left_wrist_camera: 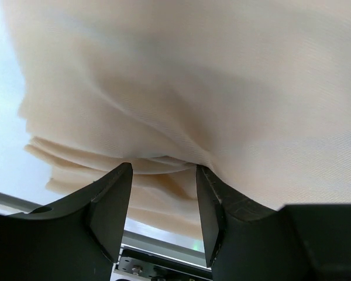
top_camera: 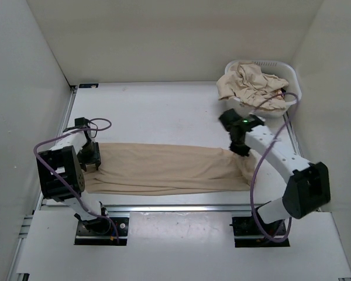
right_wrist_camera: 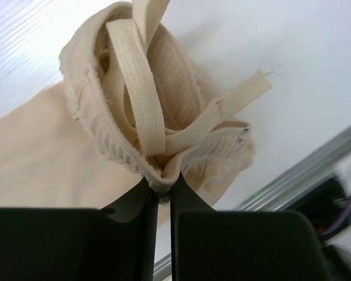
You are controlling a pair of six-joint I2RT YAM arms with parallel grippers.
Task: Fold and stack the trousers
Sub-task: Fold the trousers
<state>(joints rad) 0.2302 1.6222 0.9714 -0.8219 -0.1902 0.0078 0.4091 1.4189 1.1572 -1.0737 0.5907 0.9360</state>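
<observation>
I see the trousers point(top_camera: 164, 168) as thin, matt beige cloth, softly wrinkled; their drawstring point(right_wrist_camera: 134, 88) is flat woven tape. The worktop point(top_camera: 158, 111) looks smooth white, the basket point(top_camera: 293, 79) white plastic.

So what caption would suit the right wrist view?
Right pincer shut on the waist of the trousers, drawstring looped loose.

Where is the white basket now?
Top view: the white basket sits in the far right corner of the table, holding crumpled trousers, just beyond the right claw.
</observation>
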